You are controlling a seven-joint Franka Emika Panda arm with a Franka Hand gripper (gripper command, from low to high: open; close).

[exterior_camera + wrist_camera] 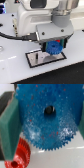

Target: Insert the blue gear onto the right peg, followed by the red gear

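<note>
blue gear held over the base plate

fingers [9, 126]: a dark teal pad presses against the rim of the blue gear [46, 119]; the opposite side is cropped in the wrist view. the gripper [53, 48] is clamped on the blue gear [53, 48], which hangs below the white arm housing [47, 22].

blue gear: tilted toward the exterior camera, toothed face and dark hub hole visible. it sits just above the far edge of the base plate [46, 59], toward the plate's end on the exterior view's right. contact with the plate cannot be told.

right peg: too blurred to pick out on the plate.

red gear [18, 155]: in the wrist view, its toothed edge shows beside the blue gear's rim, partly covered by the teal pad.

base plate: grey, black-framed, flat on the white table [15, 70].
</note>
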